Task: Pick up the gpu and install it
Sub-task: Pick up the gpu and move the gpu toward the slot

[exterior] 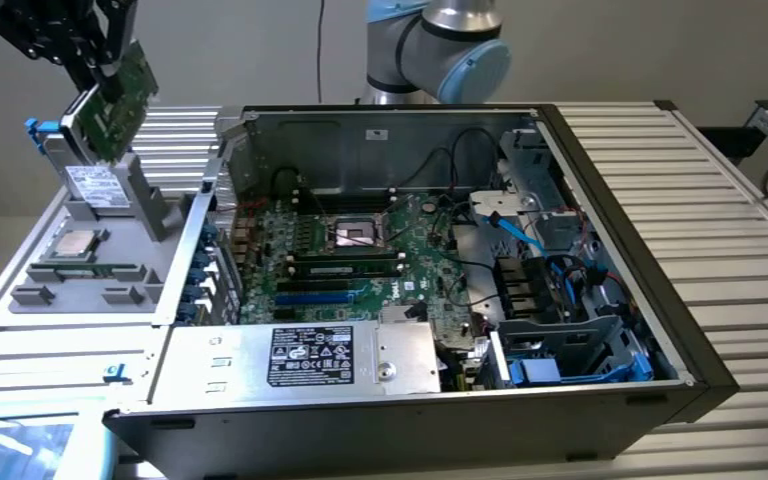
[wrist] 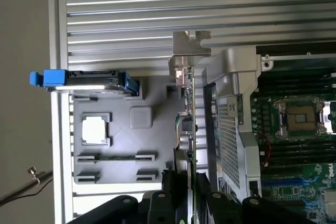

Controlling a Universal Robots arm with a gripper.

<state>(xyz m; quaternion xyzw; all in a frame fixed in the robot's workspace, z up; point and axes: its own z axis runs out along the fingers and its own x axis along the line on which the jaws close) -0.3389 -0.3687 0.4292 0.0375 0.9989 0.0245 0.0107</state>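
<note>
The gpu (exterior: 120, 105), a green card, hangs tilted in the air at the exterior view's upper left, above the grey parts tray (exterior: 37, 295). My gripper (exterior: 104, 68) is shut on its upper end. In the wrist view the gpu (wrist: 190, 108) appears edge-on, its metal end bracket (wrist: 190, 45) pointing away from my gripper (wrist: 190, 198), whose black fingers (wrist: 170, 198) clamp both faces of the card. It floats between the tray (wrist: 126, 150) and the wall of the open computer case (wrist: 231, 103).
On the tray are a hard drive (exterior: 91, 185) standing upright with blue clips, a CPU (exterior: 75, 241) and a RAM stick (exterior: 84, 268). The open case (exterior: 624, 330) holds the motherboard (exterior: 344, 250), blue slots (exterior: 315, 297), cables and a power supply (exterior: 311, 360).
</note>
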